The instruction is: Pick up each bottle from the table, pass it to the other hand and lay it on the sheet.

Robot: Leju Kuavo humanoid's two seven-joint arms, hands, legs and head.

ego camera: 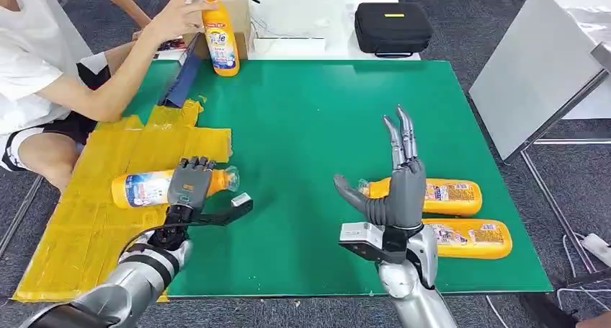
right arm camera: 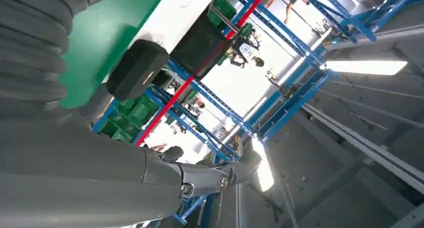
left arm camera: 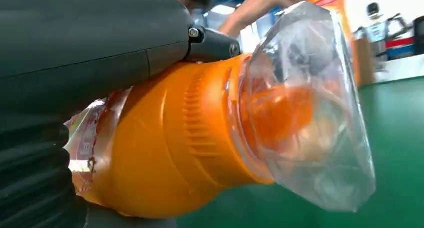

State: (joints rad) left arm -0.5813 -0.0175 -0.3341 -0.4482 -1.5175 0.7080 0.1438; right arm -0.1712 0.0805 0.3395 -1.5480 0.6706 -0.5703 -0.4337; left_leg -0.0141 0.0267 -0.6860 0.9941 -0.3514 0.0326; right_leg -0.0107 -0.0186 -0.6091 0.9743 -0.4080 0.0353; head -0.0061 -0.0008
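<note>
Head view, left hand point(ego camera: 189, 187) gripping bottle point(ego camera: 148, 188)

bottle labels point(ego camera: 220, 40) (all blurred), nothing legible

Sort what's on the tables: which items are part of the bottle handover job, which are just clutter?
Job:
- held bottle, gripped by left hand over the yellow sheet
- two lying bottles beside the open right hand
- upright bottle, a person's hand on it

Clutter:
- black case
- cardboard box
</note>
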